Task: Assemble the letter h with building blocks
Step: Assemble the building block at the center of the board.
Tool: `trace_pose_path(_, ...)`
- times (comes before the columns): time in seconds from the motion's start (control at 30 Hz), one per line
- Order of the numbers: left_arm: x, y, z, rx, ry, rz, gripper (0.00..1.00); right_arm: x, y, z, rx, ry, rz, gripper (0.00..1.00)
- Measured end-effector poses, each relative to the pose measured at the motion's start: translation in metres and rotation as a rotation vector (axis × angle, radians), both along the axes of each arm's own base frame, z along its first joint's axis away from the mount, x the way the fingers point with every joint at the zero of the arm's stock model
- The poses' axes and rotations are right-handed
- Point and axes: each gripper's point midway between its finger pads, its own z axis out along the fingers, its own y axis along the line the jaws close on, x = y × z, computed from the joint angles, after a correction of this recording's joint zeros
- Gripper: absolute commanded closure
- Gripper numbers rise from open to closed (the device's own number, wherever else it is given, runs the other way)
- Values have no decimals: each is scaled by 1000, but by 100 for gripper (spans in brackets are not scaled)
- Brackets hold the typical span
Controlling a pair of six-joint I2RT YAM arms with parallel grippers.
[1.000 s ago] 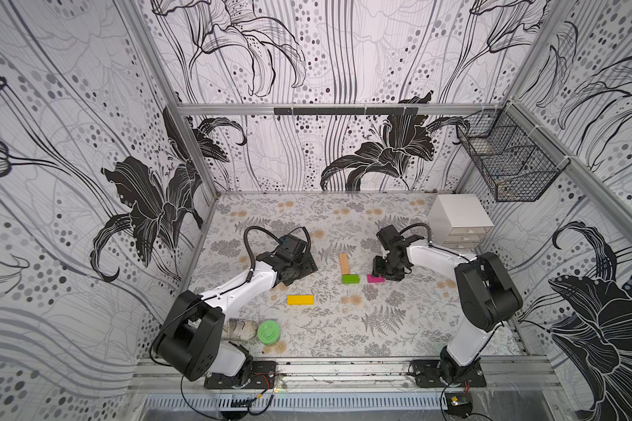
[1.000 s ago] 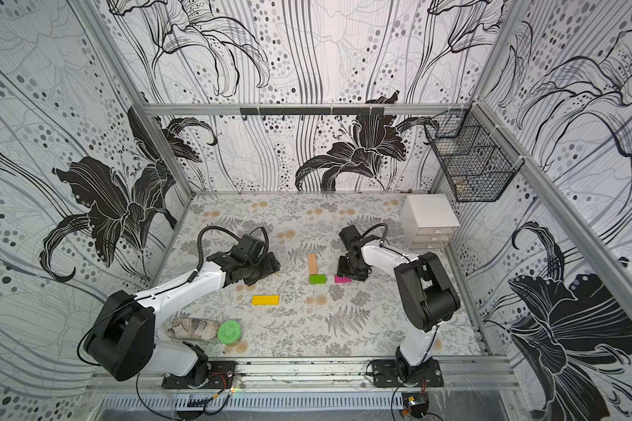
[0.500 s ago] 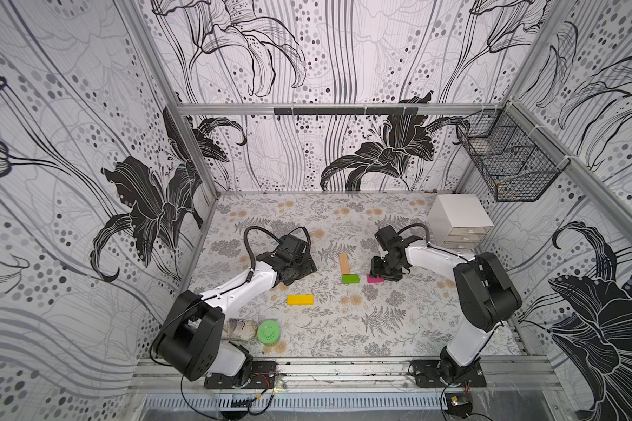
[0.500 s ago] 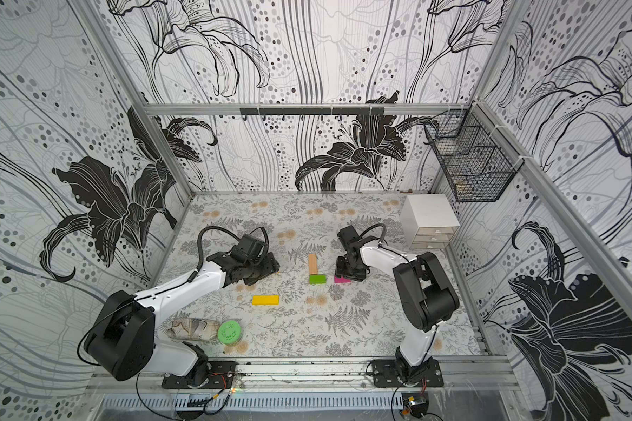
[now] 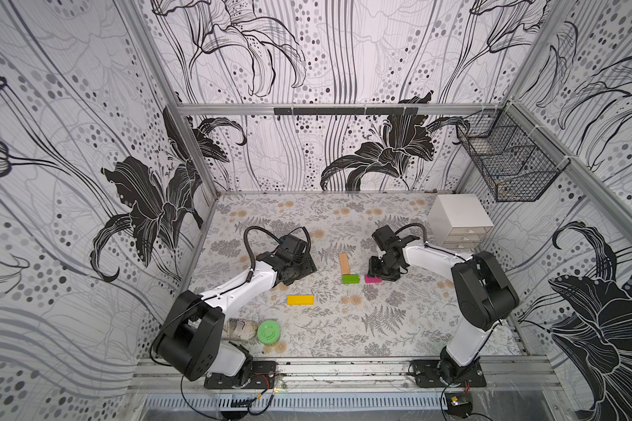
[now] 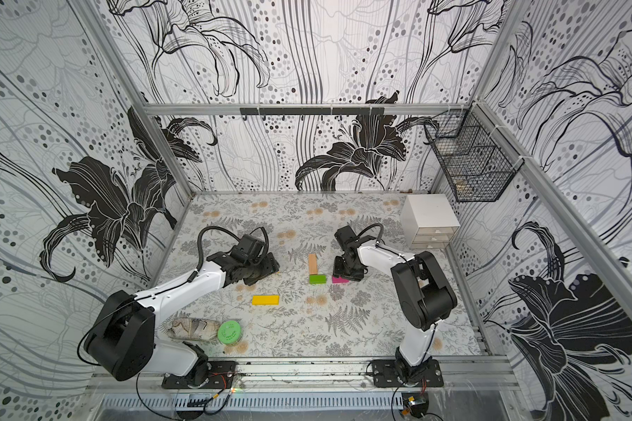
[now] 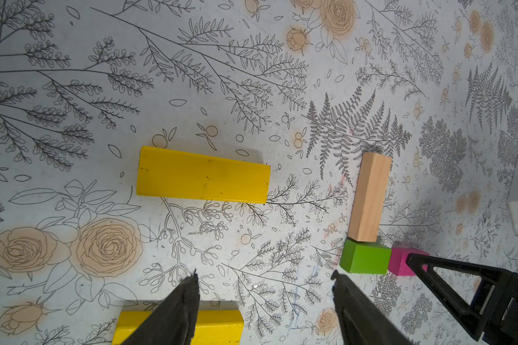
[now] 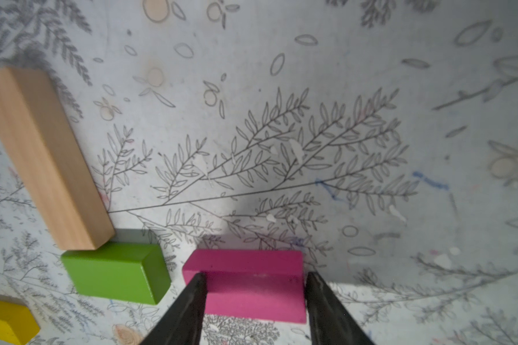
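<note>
blocks sit on the table (image 5: 416, 328) in both top views: tan block (image 5: 344, 263) meets green block (image 5: 351, 279) end to side, pink block (image 5: 370, 280) lies just beside green, partly under the right gripper (image 5: 379, 275), and a yellow block (image 5: 300, 299) lies apart, nearer the front. left wrist view: the left gripper (image 7: 263, 273) hangs with fingers (image 7: 186, 301) spread, nothing between them but table and part of a yellow block; another yellow block (image 7: 202, 176) lies beyond the tips. right wrist view: the right gripper is clamped on the pink block's short ends; the block rests flat, a narrow gap from green. the letter h is unfinished.
</note>
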Motion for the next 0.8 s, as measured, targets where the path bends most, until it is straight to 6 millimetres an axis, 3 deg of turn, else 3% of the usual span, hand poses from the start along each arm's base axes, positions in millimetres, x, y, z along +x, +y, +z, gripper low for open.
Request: trace_pose_path(0.8, 0, 1, 0, 4, 1, 1, 27, 2, 17, 0, -1, 2, 27, 45)
